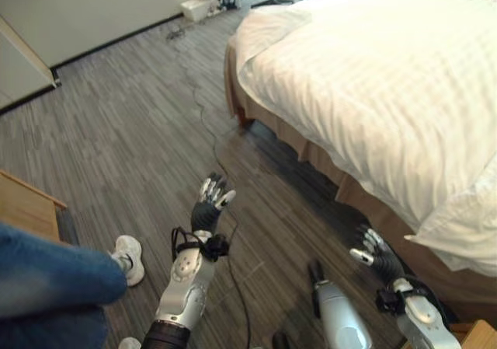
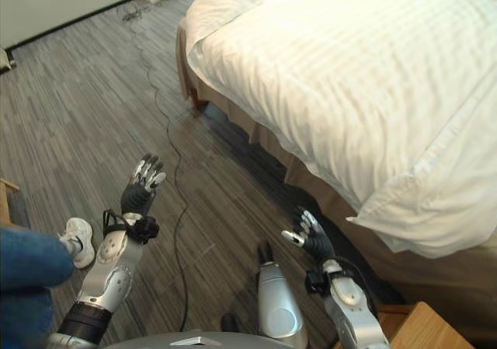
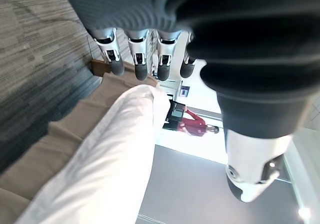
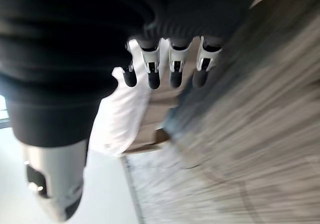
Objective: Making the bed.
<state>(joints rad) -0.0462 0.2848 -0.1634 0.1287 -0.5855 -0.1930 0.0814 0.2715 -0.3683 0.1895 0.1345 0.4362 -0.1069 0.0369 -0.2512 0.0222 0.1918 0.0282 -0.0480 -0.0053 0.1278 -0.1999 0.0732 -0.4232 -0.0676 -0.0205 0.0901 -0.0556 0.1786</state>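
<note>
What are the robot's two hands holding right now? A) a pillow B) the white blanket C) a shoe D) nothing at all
D: the left hand and the right hand are both open over the wooden floor, short of the bed's white duvet.

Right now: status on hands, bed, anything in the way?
Left hand and right hand open, empty, over floor. White duvet untouched on bed. Person's shoe near left arm.

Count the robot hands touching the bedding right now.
0. The left hand hangs open over the wood floor, away from the bed. The right hand hangs open near the bed's side, below the white duvet, not touching it.
</note>
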